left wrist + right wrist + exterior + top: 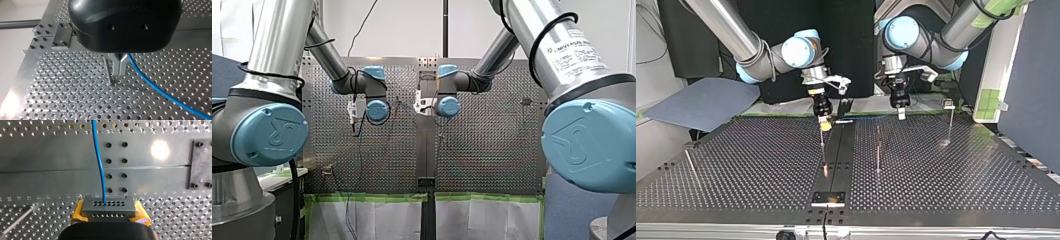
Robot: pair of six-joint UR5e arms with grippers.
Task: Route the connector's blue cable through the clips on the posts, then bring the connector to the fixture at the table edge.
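The perforated metal bench [751, 160] lay pale and shiny under the two arms, with thin steel posts [878, 150] standing up from it and a clip-topped post [951, 125] off to one side. The jaws of the right arm [786, 52] were closed on the grey, hole-studded connector block [108, 207]. Its yellow pads [141, 217] pressed against both ends, low over the bench's middle seam and well apart from the small plate fixture [828, 198] at the bench edge. The thin blue cable [100, 165] ran straight out of the block across the seam. The jaws of the left arm [921, 42] looked pressed shut, seemingly nipping that cable, with their metal tips just beside a slim upright post [107, 70]. As far as I could see, no clip held the cable yet. I judged the tight spot by that post to be the main risk, since a small sideways drift could knock the tips into it. If the arms drew apart too fast, the cable might pull taut and slip through the jaws, or strain where it entered the block. Loose slack could equally loop around a post instead of seating in a clip.
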